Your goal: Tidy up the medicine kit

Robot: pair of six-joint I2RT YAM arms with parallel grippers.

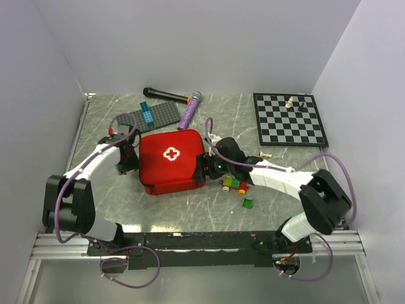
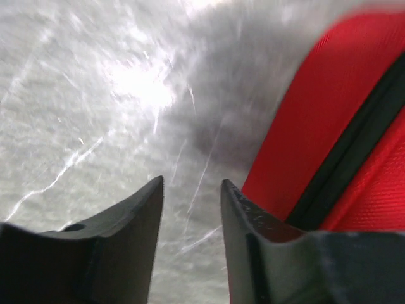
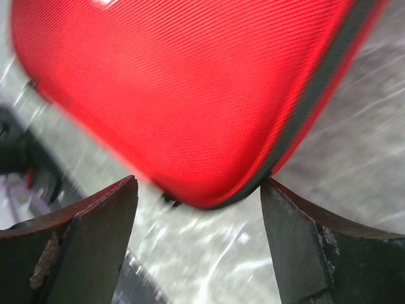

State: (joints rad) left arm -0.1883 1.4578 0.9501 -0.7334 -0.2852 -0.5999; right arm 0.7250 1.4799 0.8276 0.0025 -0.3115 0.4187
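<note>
Nearest the arm bases, the table (image 1: 183, 212) lay bare along the bottom of the top view, leaving room at the near edge of the medicine kit (image 1: 171, 161). The kit lay flat at the centre of the frame, white cross up. The left gripper (image 1: 127, 159) stood at its left edge and the right gripper (image 1: 202, 168) at its lower right corner, crowding both sides.

Only the left wrist view showed that the left gripper (image 2: 192, 190) had its jaws released, with bare table between them. The kit (image 2: 329, 120) and its dark zip line lay just beside one finger (image 2: 253, 234). In the right wrist view the right gripper (image 3: 199, 183) was spread wide and unclenched, the kit's rounded corner (image 3: 190, 95) between its fingers. One finger (image 3: 297, 234) sat at the zip seam, and I could not tell whether it touched.

A green brick (image 1: 249, 202) and a toy car (image 1: 233, 184) lay right of the kit beside the right arm, with a white chess piece (image 1: 266, 154) beyond. Farther back, a grey studded plate (image 1: 155, 118) carrying a blue brick (image 1: 147, 114) and a purple tube (image 1: 190, 113) lay close to the kit's far edge. A black microphone (image 1: 164, 94) lay by the far wall, and a chessboard (image 1: 290, 123) at the upper right
</note>
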